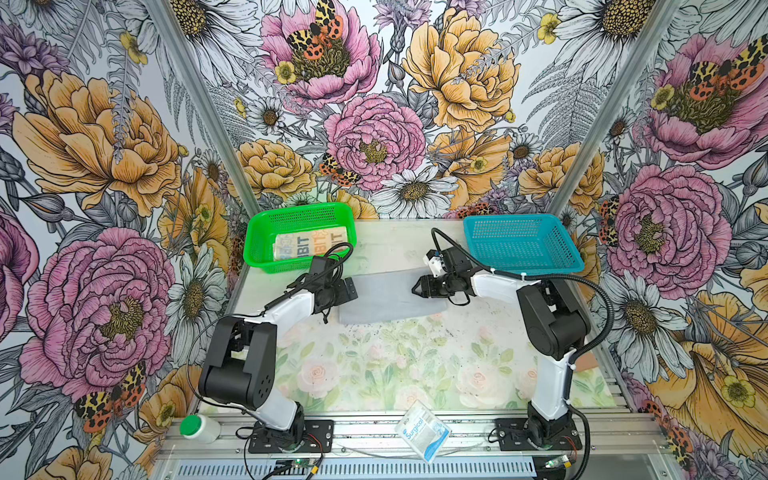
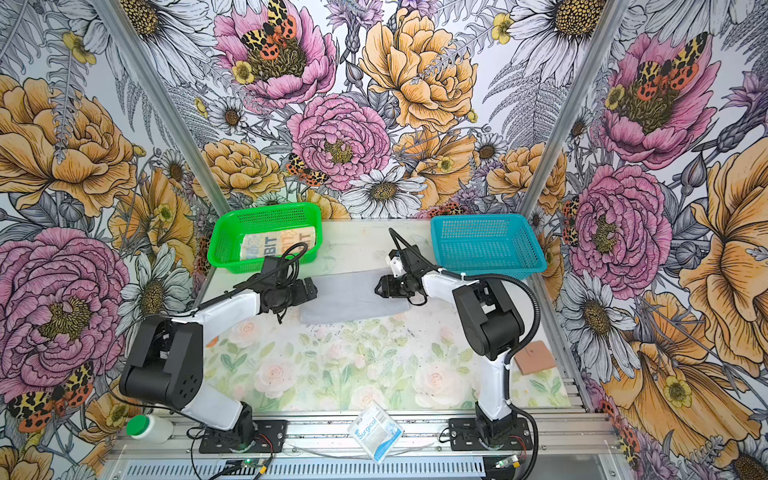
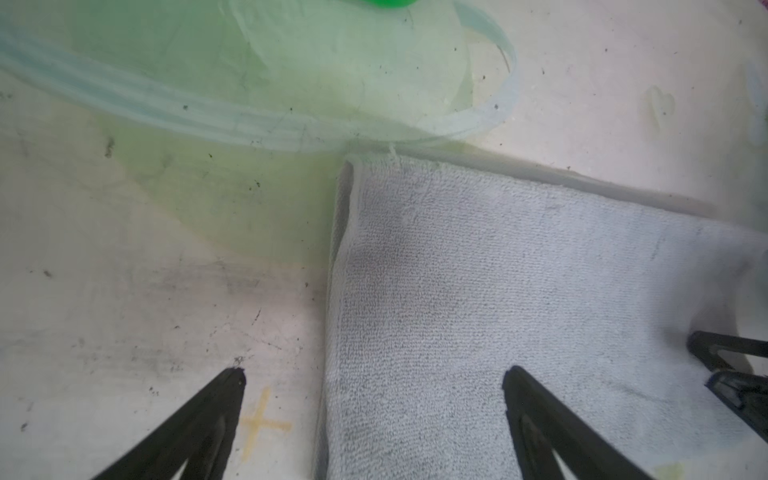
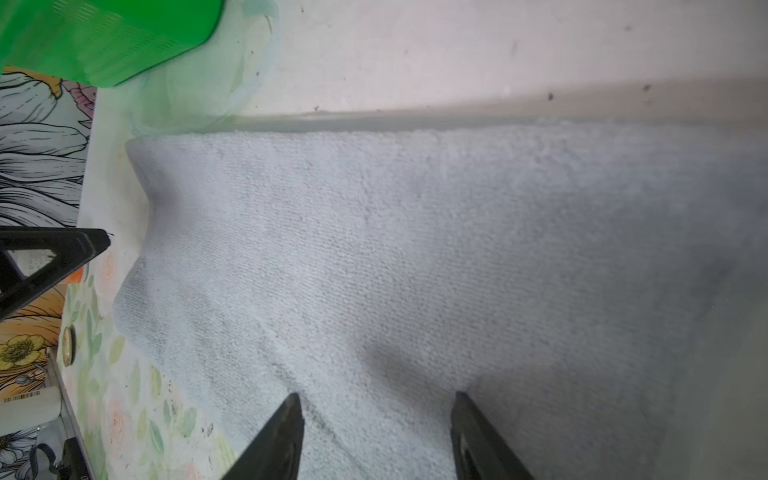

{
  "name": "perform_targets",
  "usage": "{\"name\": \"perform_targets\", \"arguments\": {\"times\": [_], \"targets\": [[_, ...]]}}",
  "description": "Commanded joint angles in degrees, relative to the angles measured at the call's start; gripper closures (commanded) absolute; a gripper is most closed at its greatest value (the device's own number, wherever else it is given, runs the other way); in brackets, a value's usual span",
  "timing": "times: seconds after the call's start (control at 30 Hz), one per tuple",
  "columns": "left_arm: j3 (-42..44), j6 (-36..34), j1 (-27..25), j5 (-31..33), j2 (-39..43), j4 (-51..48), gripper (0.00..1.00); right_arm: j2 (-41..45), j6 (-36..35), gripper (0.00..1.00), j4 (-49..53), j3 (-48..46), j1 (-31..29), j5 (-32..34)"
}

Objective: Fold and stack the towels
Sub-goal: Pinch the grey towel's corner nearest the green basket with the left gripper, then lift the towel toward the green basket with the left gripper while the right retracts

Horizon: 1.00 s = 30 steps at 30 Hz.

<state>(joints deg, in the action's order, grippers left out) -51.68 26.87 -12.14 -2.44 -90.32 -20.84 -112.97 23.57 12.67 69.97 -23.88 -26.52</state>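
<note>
Two towels in view: the grey towel point(image 1: 390, 297) lies folded flat on the table point(image 1: 374, 353) between both arms, and the RABBIT towel point(image 1: 309, 243) sits in the green basket point(image 1: 257, 224). Left gripper point(image 3: 374, 370) is spread wide, straddling the grey towel's end, one finger point(image 3: 199, 424) over bare table. Right gripper point(image 4: 377, 395) is parted above the opposite end, pinching nothing.
</note>
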Motion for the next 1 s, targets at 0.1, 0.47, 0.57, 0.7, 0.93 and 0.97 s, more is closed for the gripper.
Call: {"name": "perform_targets", "arguments": {"times": [0.1, 0.47, 0.57, 0.7, 0.93, 0.97], "targets": [[-3.16, 0.79, 0.03, -0.29, -1.64, 0.1, 0.01, 0.25, 0.25, 0.38, -2.45, -2.67, 0.5, 2.59], [-4.66, 2.43, -1.22, 0.47, -8.09, 1.54, 0.02, 1.43, 0.33, 0.37, -2.47, -5.26, 0.76, 2.51], [-4.25, 3.08, -1.14, -0.23, -9.31, 2.7, 0.08, 1.91, 0.43, 0.36, -2.41, -5.72, 0.84, 2.7], [-3.39, 4.04, -1.34, -2.26, -10.56, 4.27, 0.22, 2.2, 0.6, 0.36, -2.4, -6.11, 0.85, 2.7], [-4.46, 6.01, -4.25, -4.09, -13.13, 6.67, 0.49, 2.9, 0.97, 0.35, -2.42, -6.12, 0.85, 2.75], [-5.08, 6.19, -4.8, -4.0, -13.39, 6.67, 0.51, 3.01, 1.04, 0.35, -2.38, -6.16, 0.85, 2.78]]}}
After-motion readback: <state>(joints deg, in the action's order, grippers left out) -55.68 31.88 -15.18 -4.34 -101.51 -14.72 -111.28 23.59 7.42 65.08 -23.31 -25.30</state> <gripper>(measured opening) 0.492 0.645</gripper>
